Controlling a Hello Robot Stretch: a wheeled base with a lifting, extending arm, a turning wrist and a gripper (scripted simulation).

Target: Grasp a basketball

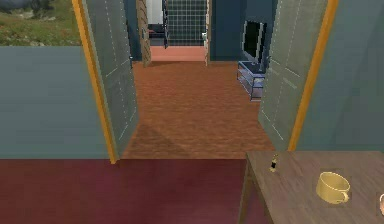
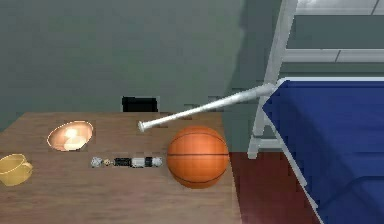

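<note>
Basketball (image 2: 196, 156) on wooden table (image 2: 120, 195): we judge it light, firm, grippy, prone to roll; take it across its middle. Of the pincer's state and position we cannot tell.

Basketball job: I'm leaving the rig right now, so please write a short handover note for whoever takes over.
The basketball rests on the wooden table, at its end nearest the blue bed.
A baseball bat slants behind it. A bowl, a yellow mug and a small dark-and-white item lie to its left.
Done: the robot stands alongside the table.
Left: reach out with the end effector and grasp the basketball.
</note>
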